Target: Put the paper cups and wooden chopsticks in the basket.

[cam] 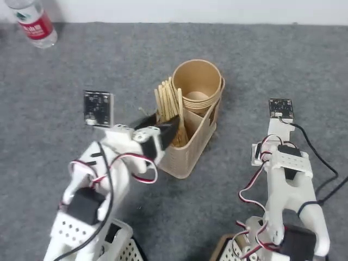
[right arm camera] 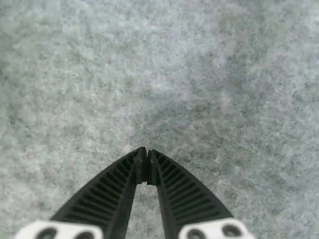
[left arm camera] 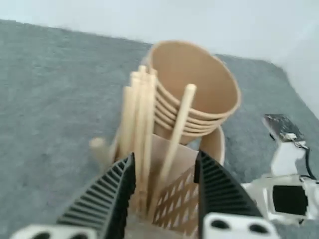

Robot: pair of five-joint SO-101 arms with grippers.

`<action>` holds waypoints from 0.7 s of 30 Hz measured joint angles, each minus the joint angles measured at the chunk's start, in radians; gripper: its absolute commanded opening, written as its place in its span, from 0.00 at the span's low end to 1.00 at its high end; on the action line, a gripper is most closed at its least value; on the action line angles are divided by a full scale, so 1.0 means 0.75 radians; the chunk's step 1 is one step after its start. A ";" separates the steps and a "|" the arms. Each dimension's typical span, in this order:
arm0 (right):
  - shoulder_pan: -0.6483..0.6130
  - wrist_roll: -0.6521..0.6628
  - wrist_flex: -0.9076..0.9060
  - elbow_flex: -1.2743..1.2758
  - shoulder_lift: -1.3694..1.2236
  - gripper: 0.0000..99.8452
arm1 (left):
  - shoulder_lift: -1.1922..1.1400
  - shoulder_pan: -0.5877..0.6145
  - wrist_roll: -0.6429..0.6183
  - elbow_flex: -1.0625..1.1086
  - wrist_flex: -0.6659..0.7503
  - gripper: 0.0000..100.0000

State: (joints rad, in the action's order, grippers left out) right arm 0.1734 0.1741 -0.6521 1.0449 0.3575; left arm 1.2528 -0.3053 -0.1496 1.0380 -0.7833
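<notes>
Basket (cam: 187,152) near the middle of the grey worktop (cam: 109,65), between the two arms. Inside, at its far end, paper cups (cam: 198,81) nested in one upright stack. Just beside them, in the nearer part, wooden chopsticks (cam: 167,100) bunched and standing on end, tips well above the rim. Left hand (left arm camera: 164,157) right at the basket's near end, spread wide, the bundle standing between its black fingers (left arm camera: 112,191). One stick leaning across toward the cups, apparently loose rather than pinched. Contact between fingers and wood: impossible to tell. One blurred stick end outside the span of the fingers; in the basket or not, unclear. Right hand (right arm camera: 145,152) well apart from the basket, pressed together on nothing, tip low over bare grey surface. Plastic bottle (cam: 35,22) lying at a far corner, no part of the job. Judged from this: close to finished, with all cups and sticks in sight apparently inside the basket. Left to do, most likely: only drawing the left hand clear. Possible snags: spread fingers catching the leaning stick on the way out, or nudging the light basket over.
</notes>
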 measured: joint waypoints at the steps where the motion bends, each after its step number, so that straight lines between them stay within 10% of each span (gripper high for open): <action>1: 0.000 0.000 0.000 0.000 0.000 0.01 | 0.000 0.027 0.000 -0.041 -0.055 0.19; 21: 0.000 0.000 0.000 0.000 0.000 0.01 | 0.000 0.172 0.200 -0.327 -0.489 0.22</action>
State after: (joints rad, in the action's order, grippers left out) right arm 0.1734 0.1741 -0.6521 1.0449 0.3575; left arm 1.2528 -0.1765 0.0008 0.7925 -1.1500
